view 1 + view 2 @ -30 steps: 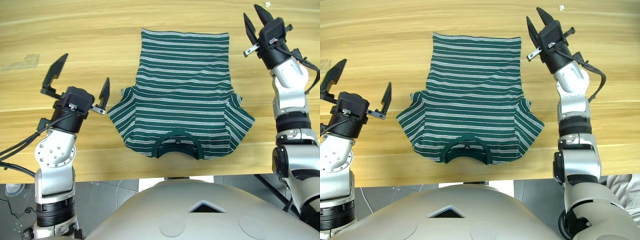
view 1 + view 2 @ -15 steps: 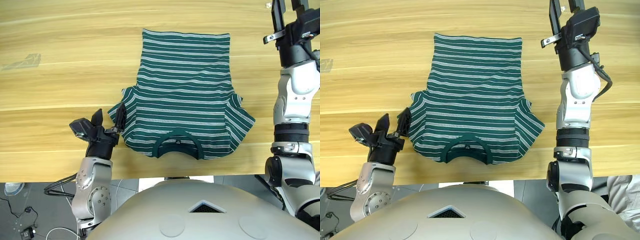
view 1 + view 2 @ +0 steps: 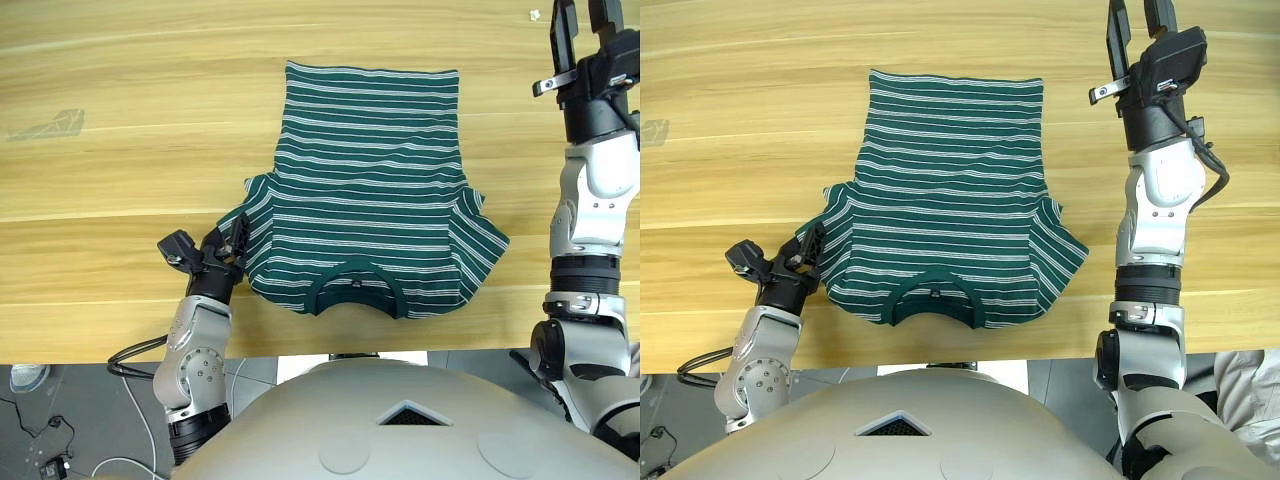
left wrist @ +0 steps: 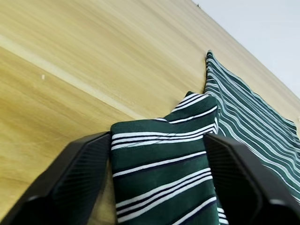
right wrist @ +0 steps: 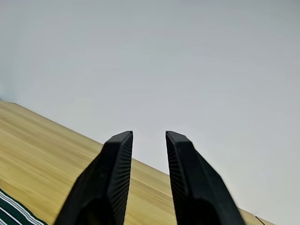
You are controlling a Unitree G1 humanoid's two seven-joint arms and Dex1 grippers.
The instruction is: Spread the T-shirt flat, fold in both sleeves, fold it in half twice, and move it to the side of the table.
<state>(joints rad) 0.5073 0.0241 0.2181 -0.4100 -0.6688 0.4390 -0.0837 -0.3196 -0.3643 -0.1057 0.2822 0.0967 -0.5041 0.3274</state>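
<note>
On the pale wooden table (image 3: 120, 80) the green striped T-shirt (image 3: 365, 190) lies spread, collar toward the robot, one sleeve (image 4: 159, 159) between the parted fingers of the left gripper (image 3: 228, 240), the hem's far corner near the right gripper (image 3: 1138, 25), its fingers slightly apart.

The T-shirt (image 3: 370, 180) is dark green with thin white stripes going across; close up, a dark line may run between them. Its neck band (image 3: 356, 266) is plain green. The worktop (image 3: 130, 80) is light yellow-brown wood with long streaks. My left tool (image 3: 226, 236) and right tool (image 3: 580, 20) are black.
</note>
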